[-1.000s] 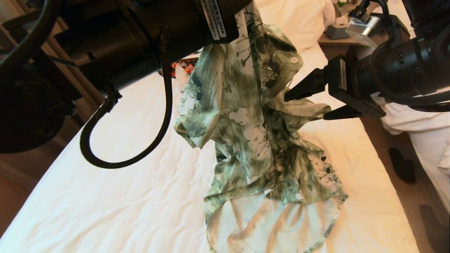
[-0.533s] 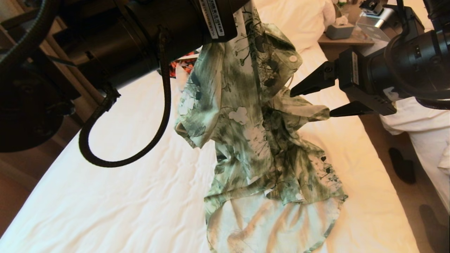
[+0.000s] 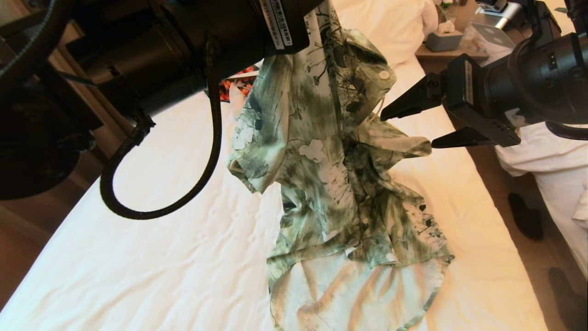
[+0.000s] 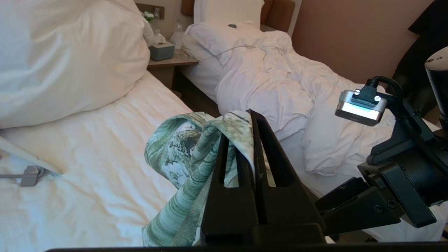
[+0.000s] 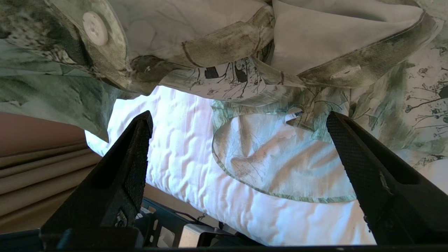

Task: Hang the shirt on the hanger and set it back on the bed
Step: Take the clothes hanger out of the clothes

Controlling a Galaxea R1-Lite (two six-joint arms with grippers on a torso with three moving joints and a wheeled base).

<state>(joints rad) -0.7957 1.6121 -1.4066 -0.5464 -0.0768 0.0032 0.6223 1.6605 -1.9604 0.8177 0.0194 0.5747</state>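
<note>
The green and white floral shirt (image 3: 321,151) hangs in a bunch from above, and its lower half trails onto the bed (image 3: 161,220). My left gripper (image 4: 250,117) is raised over the bed and shut on a fold of the shirt (image 4: 175,147) near its top. In the head view my left arm hides those fingers. My right gripper (image 3: 408,131) is open just right of the hanging shirt, level with its collar and white button (image 3: 384,74). Nothing lies between its fingers (image 5: 136,157). The shirt's collar (image 5: 224,42) hangs close in front of them. The hanger is partly in view on the sheet.
A big white pillow (image 3: 386,23) lies at the head of the bed. An orange-and-black garment (image 3: 236,87) shows behind my left arm. A white hanger with a grey clip (image 4: 29,175) rests on the sheet. A nightstand with a tissue box (image 3: 443,39) and another bed (image 4: 266,77) stand to the right.
My right gripper has drawn slightly up and to the right, away from the shirt, still open. The left gripper has kept the shirt held up in the same place.
</note>
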